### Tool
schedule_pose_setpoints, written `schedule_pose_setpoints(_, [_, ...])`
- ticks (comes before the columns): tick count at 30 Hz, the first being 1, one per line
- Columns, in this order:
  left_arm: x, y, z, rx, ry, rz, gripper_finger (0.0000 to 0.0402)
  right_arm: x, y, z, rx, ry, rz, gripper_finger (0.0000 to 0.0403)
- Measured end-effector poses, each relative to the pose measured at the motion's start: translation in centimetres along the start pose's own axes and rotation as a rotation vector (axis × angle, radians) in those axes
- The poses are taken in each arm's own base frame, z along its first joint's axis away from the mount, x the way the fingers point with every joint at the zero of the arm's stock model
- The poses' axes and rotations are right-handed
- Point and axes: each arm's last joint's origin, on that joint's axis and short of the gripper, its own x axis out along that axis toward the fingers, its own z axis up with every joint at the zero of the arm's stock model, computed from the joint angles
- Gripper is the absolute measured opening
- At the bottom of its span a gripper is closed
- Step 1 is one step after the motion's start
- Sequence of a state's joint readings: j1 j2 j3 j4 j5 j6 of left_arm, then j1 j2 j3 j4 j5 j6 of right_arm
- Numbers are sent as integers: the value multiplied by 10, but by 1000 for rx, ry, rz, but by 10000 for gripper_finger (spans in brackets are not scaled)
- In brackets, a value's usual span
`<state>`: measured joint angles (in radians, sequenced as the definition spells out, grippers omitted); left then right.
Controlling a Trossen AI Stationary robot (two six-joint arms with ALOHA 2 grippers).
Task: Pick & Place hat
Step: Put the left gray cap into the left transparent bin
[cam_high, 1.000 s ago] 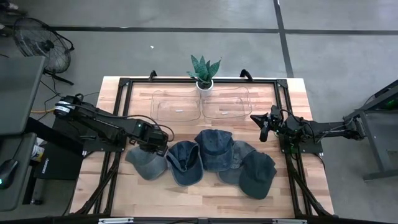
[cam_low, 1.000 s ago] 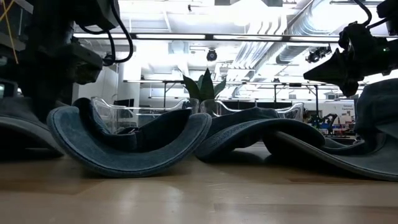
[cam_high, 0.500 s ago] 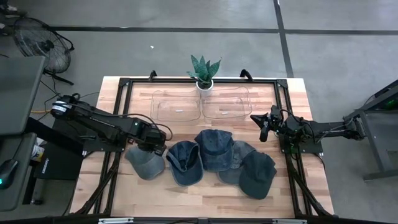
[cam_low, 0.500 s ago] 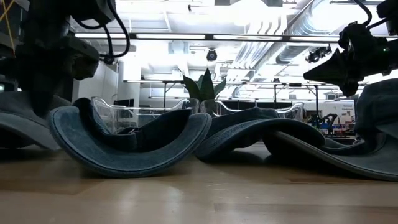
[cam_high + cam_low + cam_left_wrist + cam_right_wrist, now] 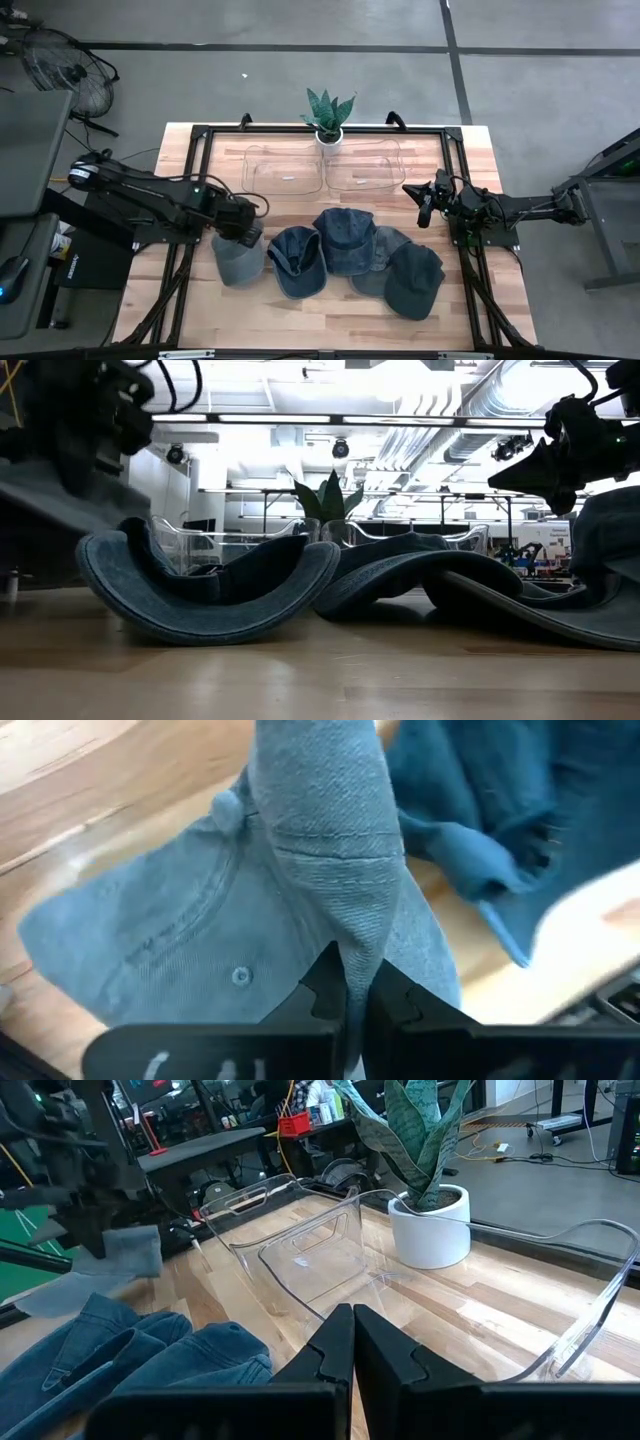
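Grey hat [image 5: 238, 262] is pinched by left gripper [image 5: 352, 995] at a fold (for lifting); right gripper [image 5: 424, 208] is clenched empty, parked.

Left end effector [image 5: 243, 232] clamped shut, right end effector [image 5: 424, 213] closed, hovering

Changed, as we log it: left gripper [image 5: 243, 233] drawn back and raised, pinching the grey hat [image 5: 238, 262], whose crown now bunches upward off the table [image 5: 150, 300].

Grey concrete floor [image 5: 300, 60] with dark seam lines; fan [image 5: 60, 65] (far left corner); bright ceiling lights [image 5: 400, 380].
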<state>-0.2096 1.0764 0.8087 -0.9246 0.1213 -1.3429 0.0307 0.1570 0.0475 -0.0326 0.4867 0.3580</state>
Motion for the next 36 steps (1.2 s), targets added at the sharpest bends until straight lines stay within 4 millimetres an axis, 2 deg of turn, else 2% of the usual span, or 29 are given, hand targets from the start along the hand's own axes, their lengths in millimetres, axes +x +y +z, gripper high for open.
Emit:
schedule_pose_setpoints(10, [-35, -15, 1, 28, -81, -87, 0, 0, 0, 0, 0, 0, 0, 5])
schedule_pose_setpoints(15, [-55, -27, 1, 113, -101, -154, 0, 0, 0, 0, 0, 0, 0, 5])
schedule_pose_setpoints(24, [-88, -54, 7, 479, -177, -196, 0, 0, 0, 0, 0, 0, 0, 5])
schedule_pose_setpoints(30, [-90, -80, 27, 765, -249, -104, 0, 0, 0, 0, 0, 0, 0, 5])
schedule_pose_setpoints(36, [-93, -101, 51, 1010, -206, 35, 0, 0, 0, 0, 0, 0, 0, 5])
